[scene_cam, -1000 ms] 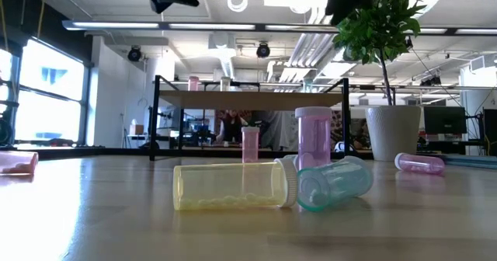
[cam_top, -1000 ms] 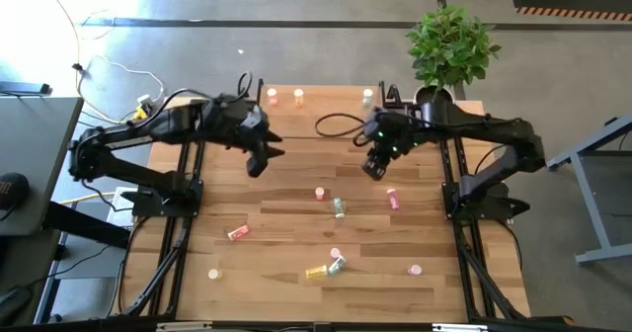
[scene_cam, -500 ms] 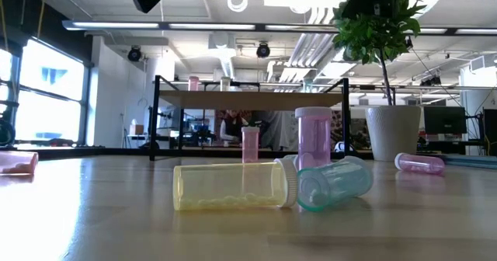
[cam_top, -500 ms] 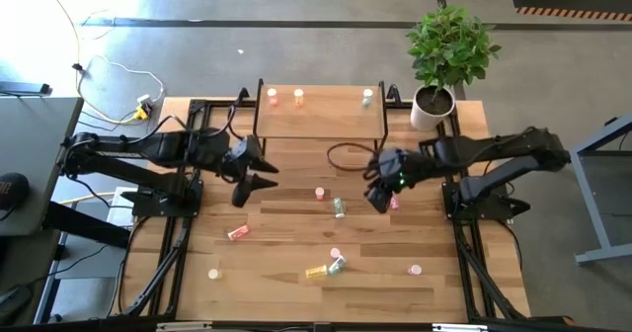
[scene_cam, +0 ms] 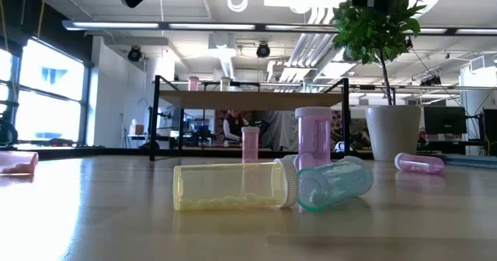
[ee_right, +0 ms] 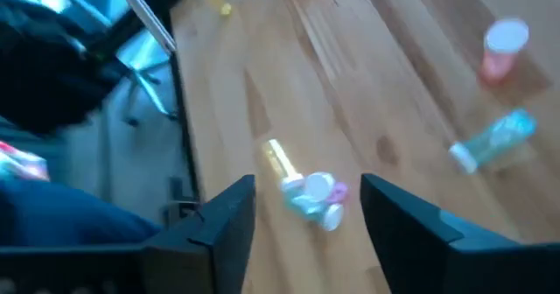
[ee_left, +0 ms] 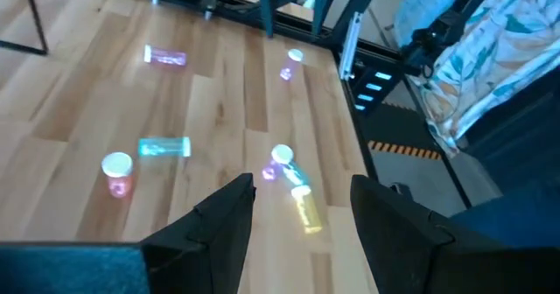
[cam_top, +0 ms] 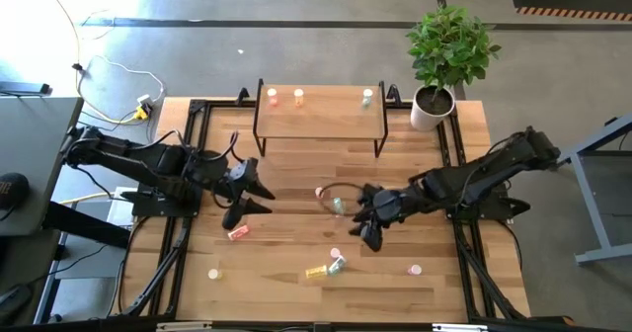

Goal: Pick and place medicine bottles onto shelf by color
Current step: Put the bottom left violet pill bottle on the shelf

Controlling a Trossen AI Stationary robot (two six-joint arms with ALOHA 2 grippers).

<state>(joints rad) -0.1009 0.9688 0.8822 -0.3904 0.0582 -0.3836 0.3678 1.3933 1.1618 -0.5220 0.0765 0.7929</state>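
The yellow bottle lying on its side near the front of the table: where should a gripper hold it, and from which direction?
Probably from above, fingers closing across the middle of the yellow bottle's body. It lies flat, so its round sides are free, but its capped end touches the pale green bottle, so keep clear of that end. The right gripper, open, is nearer.

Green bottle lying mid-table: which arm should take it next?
Right, probably. The right claw hangs open close beside the green bottle, while the left claw, also open, sits farther off, nearer the red-orange bottle. Neither holds anything.
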